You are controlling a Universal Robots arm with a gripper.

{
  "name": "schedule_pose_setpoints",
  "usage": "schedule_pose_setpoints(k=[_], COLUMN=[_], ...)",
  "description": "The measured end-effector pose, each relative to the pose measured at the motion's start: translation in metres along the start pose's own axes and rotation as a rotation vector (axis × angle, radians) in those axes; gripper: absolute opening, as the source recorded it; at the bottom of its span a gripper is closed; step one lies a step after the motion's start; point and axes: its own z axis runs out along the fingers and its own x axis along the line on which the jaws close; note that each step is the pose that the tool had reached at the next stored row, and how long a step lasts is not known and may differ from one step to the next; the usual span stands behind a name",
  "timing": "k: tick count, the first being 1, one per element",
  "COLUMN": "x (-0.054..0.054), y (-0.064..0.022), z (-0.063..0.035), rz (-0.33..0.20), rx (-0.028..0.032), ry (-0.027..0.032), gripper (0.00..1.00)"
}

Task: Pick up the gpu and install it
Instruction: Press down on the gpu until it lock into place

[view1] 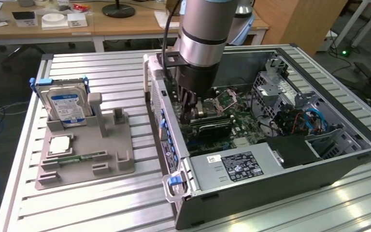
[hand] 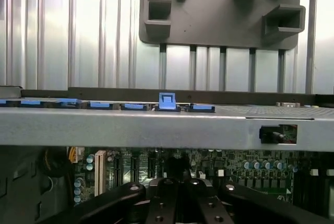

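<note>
While my arm (view1: 202, 34) stands nearly straight up and down over the open computer case (view1: 340, 164), its thick silver-grey column drops from above and ends in a black wrist reaching into the case, close to the long side wall at the exterior view's left. The case lies on its side on a slatted metal table (view1: 95, 203), with its green main board (view1: 237, 123) facing up, a power supply box (view1: 237, 166) with a white label nearest the camera, and a tangle of blue and red cables by the drive cage on the exterior view's right. My gripper (view1: 193, 112) points down at the main board, and its fingers are drawn together; whether they pinch anything I cannot tell. Just beside them, touching or nearly so, the gpu (view1: 212, 127) lies low on the board as a dark flat card running along the slots. In the wrist view my black finger links (hand: 177, 203) sit close together above the board, looking past the case wall (hand: 156, 127) with its blue clips. On the table at the exterior view's left stands a grey holder tray (view1: 85, 159), well apart from me, with a hard drive (view1: 67, 107) upright in it and a small square chip (view1: 60, 144) lying flat.
</note>
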Motion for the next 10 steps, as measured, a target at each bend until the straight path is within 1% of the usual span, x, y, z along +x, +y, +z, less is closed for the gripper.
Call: schedule_pose_setpoints(k=[4, 10], x=[0.0001, 0.0002], y=[-0.0035, -0.0074], z=[0.0051, 0.0076], rz=[0.000, 0.000], rx=[0.0000, 0.0000], ry=[0.0003, 0.0008], gripper=[0.11, 0.11])
